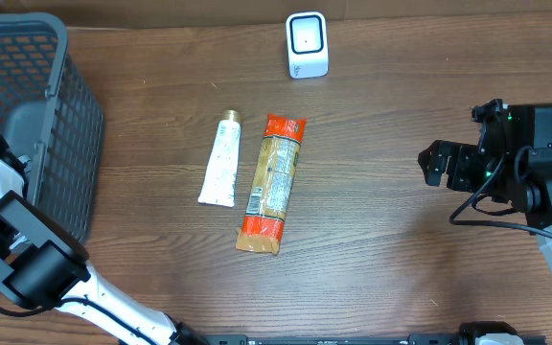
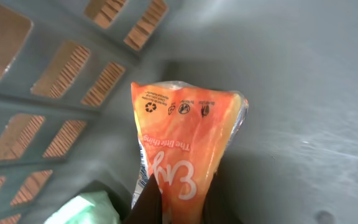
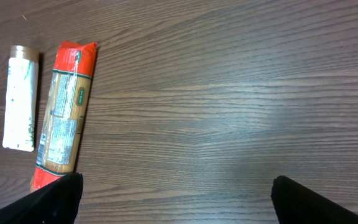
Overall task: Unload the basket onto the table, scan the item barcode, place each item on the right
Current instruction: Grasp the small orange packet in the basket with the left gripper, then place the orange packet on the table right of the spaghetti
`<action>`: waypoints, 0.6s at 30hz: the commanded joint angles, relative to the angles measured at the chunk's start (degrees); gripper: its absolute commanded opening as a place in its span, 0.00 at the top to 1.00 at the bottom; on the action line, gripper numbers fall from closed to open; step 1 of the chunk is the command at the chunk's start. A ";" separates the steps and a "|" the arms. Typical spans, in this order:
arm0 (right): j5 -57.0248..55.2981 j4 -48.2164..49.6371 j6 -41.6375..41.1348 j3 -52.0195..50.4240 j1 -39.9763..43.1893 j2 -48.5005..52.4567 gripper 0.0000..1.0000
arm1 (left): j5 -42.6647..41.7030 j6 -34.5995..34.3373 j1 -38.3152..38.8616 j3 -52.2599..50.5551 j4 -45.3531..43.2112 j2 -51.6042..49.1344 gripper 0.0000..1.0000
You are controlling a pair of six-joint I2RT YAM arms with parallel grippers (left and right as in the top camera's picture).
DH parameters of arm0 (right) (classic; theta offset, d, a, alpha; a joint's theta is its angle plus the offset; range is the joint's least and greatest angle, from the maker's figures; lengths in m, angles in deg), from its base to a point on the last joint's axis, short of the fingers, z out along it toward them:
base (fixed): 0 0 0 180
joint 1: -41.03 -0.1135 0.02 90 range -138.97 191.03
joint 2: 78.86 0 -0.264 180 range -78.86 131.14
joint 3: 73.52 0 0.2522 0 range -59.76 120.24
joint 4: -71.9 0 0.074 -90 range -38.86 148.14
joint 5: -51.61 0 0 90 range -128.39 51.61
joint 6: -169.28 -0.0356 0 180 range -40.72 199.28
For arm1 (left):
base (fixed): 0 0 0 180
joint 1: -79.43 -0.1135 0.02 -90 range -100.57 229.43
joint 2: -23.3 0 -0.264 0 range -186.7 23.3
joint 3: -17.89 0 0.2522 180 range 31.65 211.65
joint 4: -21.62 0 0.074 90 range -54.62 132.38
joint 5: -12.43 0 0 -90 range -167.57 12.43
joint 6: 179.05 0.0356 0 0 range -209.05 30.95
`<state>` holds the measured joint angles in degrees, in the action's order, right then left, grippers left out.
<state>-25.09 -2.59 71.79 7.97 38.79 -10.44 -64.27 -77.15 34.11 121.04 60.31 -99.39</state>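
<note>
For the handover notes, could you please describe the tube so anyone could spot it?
On the wooden table, beside the grey basket, two long items lie side by side. The tube is the one nearer the basket: white with a gold cap, shorter than the orange packet.

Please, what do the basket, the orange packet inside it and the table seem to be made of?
Basket: grey moulded plastic, matte, judging by its even lattice walls.
Orange packet: thin plastic film, glossy, since it wrinkles and shines.
Table: wood or wood-look laminate, smooth; grain lines show, but I cannot tell which.
</note>
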 commanded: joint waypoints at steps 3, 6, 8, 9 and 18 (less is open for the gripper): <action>0.52 0.24 -0.15 0.90 0.04 -0.13 0.00 | -8.61 -4.33 3.82 9.07 7.37 5.35 0.96; 0.52 0.26 -0.15 0.90 0.04 -0.13 0.00 | -11.43 -6.95 6.45 17.46 14.29 10.23 0.96; 0.52 0.26 -0.15 0.90 0.04 -0.13 0.00 | -13.27 -8.20 8.63 23.06 19.52 13.92 0.96; 0.52 0.28 -0.13 0.90 0.04 -0.13 0.00 | -14.75 -8.83 10.01 25.75 22.43 15.98 0.96; 0.50 1.46 -0.13 0.90 0.04 -0.13 0.00 | -23.91 -9.81 31.56 30.12 41.13 24.33 0.96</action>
<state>-25.07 -1.72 71.79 7.97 38.79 -10.44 -84.07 -85.74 59.14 153.58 97.92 -71.59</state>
